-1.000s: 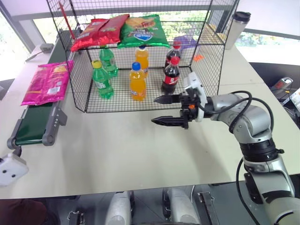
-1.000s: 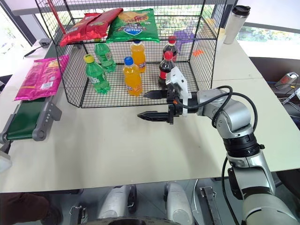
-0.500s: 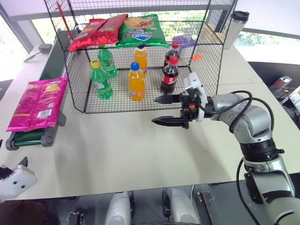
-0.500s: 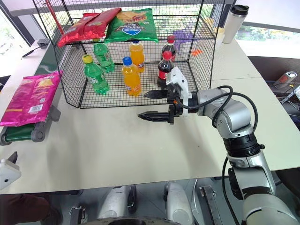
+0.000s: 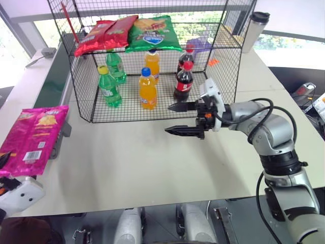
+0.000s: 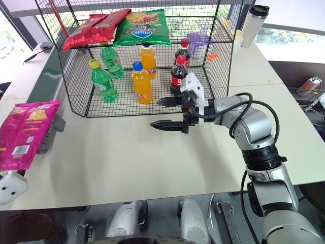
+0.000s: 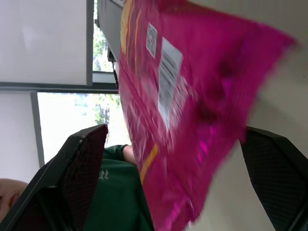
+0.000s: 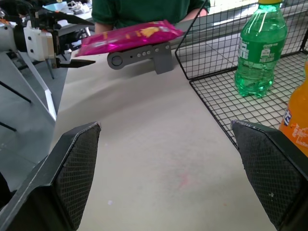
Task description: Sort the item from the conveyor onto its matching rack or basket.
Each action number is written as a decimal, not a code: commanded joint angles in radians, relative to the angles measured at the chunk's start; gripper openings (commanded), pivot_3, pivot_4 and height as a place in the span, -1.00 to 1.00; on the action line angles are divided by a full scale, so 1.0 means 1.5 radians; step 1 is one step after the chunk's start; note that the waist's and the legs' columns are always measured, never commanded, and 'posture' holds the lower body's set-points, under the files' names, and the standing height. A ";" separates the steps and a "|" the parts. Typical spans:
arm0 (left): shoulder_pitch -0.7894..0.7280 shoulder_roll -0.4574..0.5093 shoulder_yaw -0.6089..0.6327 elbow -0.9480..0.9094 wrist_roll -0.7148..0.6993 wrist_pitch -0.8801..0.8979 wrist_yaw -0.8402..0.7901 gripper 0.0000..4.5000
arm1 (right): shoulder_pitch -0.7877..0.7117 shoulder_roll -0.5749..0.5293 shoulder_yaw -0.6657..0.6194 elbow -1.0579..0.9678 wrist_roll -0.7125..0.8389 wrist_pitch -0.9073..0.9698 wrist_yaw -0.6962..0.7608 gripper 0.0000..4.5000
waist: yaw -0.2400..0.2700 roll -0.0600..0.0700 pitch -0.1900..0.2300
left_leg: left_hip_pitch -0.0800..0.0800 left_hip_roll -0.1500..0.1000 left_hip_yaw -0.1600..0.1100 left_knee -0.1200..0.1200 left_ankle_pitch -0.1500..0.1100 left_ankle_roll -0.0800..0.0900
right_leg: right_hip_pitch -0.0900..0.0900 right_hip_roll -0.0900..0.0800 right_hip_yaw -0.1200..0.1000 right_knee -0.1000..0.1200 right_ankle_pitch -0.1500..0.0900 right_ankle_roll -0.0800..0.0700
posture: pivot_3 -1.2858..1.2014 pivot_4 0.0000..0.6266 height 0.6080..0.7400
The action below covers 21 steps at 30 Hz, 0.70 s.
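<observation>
Fingers (image 7: 82, 163) flanking barcoded pink bag (image 7: 192, 110)

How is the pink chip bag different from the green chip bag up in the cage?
The pink chip bag hangs over the end of the conveyor, next to the left end effector; the green chip bag lies on the cage's upper shelf beside red bags. The pink bag shows a white label with a barcode; the green one shows a round blue logo. Both are flat snack bags.

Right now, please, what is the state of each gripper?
Left gripper: open, holding nothing; the pink chip bag lies between its fingers.
Right gripper: open, empty.
</observation>
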 commanded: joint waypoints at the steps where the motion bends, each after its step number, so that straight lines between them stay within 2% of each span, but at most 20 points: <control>1: -0.017 0.017 0.000 0.005 -0.005 0.010 -0.003 0.74 | -0.002 0.004 -0.008 -0.013 0.001 -0.012 -0.004 1.00 | 0.000 0.000 0.000 | 0.000 0.000 0.000 0.000 0.000 0.000 | 0.000 0.000 0.000 0.000 0.000 0.000 | 0.03 -0.52 1.00; 4: -0.030 0.022 0.010 0.001 -0.017 0.020 -0.007 0.29 | 0.001 0.004 -0.008 -0.016 -0.003 -0.013 -0.007 1.00 | -0.001 0.000 0.000 | 0.000 0.000 0.000 0.000 0.000 0.000 | 0.000 0.000 0.000 0.001 0.000 0.000 | 0.03 -0.52 1.00; 10: -0.027 0.027 0.052 -0.009 -0.049 0.039 -0.025 -0.87 | 0.000 0.010 -0.005 -0.004 -0.010 -0.024 -0.006 1.00 | -0.001 0.000 0.000 | 0.000 0.000 0.000 0.000 0.000 0.000 | 0.000 0.001 0.000 0.002 0.000 0.000 | 0.03 -0.52 1.00; 11: -0.029 0.027 0.056 -0.011 -0.056 0.045 -0.030 -0.99 | 0.000 0.010 -0.005 -0.003 -0.011 -0.025 -0.006 1.00 | -0.001 0.000 0.000 | 0.000 0.000 0.000 0.000 0.000 0.000 | 0.000 0.001 0.000 0.002 0.000 0.000 | 0.03 -0.52 1.00; 16: -0.054 0.059 0.109 -0.044 -0.112 0.100 -0.075 -0.99 | -0.006 0.018 0.004 0.016 -0.022 -0.041 -0.001 1.00 | 0.001 -0.001 0.000 | 0.000 0.000 0.000 0.001 0.000 0.000 | 0.000 0.002 0.000 0.002 0.000 0.000 | 0.03 -0.52 1.00; 21: -0.113 0.160 0.271 -0.074 -0.283 0.243 -0.198 -0.99 | -0.018 0.023 0.003 0.046 -0.031 -0.053 0.009 1.00 | 0.000 -0.001 0.000 | 0.000 0.000 0.000 0.001 0.000 0.000 | 0.000 0.002 0.000 0.002 0.000 0.000 | 0.03 -0.52 1.00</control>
